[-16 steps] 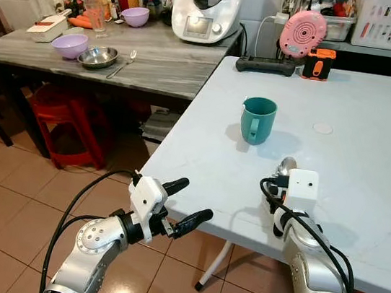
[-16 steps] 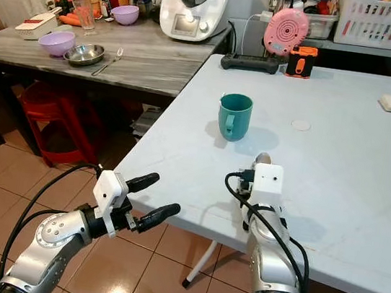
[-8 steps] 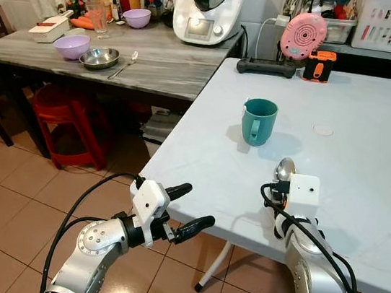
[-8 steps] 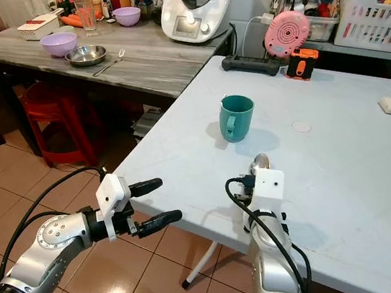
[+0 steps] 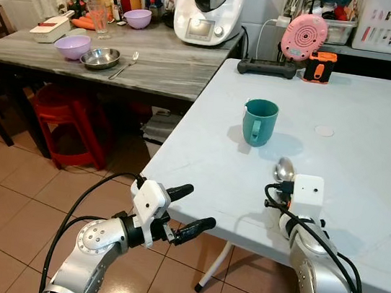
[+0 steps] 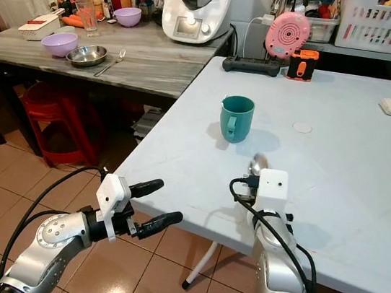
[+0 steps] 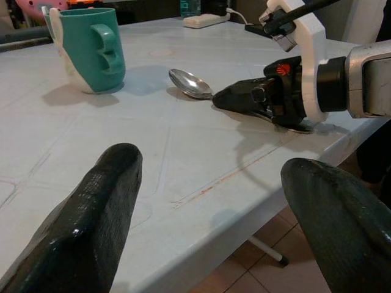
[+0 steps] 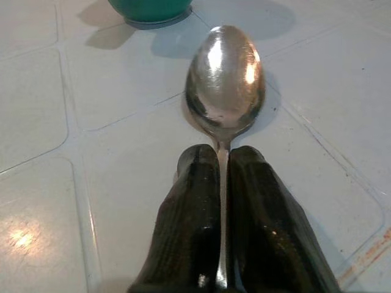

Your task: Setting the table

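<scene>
A metal spoon (image 8: 225, 85) lies on the white table (image 5: 368, 163) with its bowl pointing toward a teal mug (image 5: 259, 121). My right gripper (image 8: 223, 160) is shut on the spoon's handle, low over the table near its front edge. The spoon's bowl (image 5: 284, 169) sticks out just ahead of the white wrist box. My left gripper (image 5: 190, 208) is open and holds nothing. It hangs at the table's front edge, near the left corner.
A grey counter (image 5: 156, 61) at the left carries a purple bowl (image 5: 71, 45), a steel bowl (image 5: 99, 57), a spoon (image 5: 123, 66) and a white kitchen machine (image 5: 207, 6). A red stool (image 5: 68, 118) stands under it. A black controller (image 5: 267, 68) and pink speaker (image 5: 304, 34) sit at the table's back.
My right gripper has slid a little toward the near right of the table with the spoon in it. The left arm has barely moved.
</scene>
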`<state>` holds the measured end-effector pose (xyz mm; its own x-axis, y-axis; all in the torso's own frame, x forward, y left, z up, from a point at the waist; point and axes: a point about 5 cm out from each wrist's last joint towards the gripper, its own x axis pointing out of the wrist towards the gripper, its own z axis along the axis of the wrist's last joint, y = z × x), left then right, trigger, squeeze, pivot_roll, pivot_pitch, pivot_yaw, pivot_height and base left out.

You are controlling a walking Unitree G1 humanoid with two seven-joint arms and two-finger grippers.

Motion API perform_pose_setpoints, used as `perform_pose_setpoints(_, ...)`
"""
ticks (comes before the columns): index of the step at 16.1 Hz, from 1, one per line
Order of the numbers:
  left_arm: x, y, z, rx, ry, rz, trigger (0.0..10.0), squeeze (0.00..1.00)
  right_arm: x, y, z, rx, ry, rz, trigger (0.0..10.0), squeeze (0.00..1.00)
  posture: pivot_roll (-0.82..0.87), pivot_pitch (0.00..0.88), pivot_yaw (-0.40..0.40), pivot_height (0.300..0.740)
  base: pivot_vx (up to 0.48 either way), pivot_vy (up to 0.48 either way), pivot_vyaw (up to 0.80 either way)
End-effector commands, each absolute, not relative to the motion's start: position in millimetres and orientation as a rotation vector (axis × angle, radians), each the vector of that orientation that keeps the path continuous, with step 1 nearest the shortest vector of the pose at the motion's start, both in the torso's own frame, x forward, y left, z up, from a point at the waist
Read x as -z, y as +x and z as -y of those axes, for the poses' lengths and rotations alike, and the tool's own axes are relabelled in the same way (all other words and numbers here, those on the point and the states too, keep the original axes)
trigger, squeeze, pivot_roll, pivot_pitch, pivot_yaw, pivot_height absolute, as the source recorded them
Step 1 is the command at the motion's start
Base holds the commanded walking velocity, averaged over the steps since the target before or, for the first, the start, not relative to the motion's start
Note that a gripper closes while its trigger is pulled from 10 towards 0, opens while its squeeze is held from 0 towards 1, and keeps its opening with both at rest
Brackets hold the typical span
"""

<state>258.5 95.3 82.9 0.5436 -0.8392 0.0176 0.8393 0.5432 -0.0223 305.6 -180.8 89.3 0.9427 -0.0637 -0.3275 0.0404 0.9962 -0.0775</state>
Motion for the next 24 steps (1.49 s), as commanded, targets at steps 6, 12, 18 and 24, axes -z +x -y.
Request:
perform_pose_setpoints(6, -83.9, 258.5, -100.5, 1.008, -0.007, 0.002, 10.0, 0.0, -67.2, 296.7, 186.5, 0.109, 0.003, -0.438, 0.0, 0.0, -0.1, 0.0, 0.134, 0.74, 0.0, 0.0, 0.0)
perform_pose_setpoints(12, -92.8, 287.7, -125.0, 0.645, -0.044, 0.051, 10.0, 0.0, -111.4, 301.0, 191.0, 0.223, 0.161, -0.209, 0.0, 0.0, -0.1, 0.0, 0.134, 0.74, 0.0, 0.0, 0.0)
perform_pose_setpoints(18, -98.6, 308.3, -141.1, 0.39, -0.143, 0.058, 10.0, 0.0, -138.2, 290.7, 187.1, 0.202, 0.016, -0.011, 10.0, 0.0, -0.1, 0.0, 0.132, 0.74, 0.0, 0.0, 0.0)
perform_pose_setpoints(24, -101.1, 312.4, -134.9, 0.389, -0.158, 0.072, 10.0, 0.0, -135.3, 290.3, 180.1, 0.195, 0.037, -0.009, 10.0, 0.0, -0.11, 0.0, 0.14, 0.74, 0.0, 0.213, -0.53)
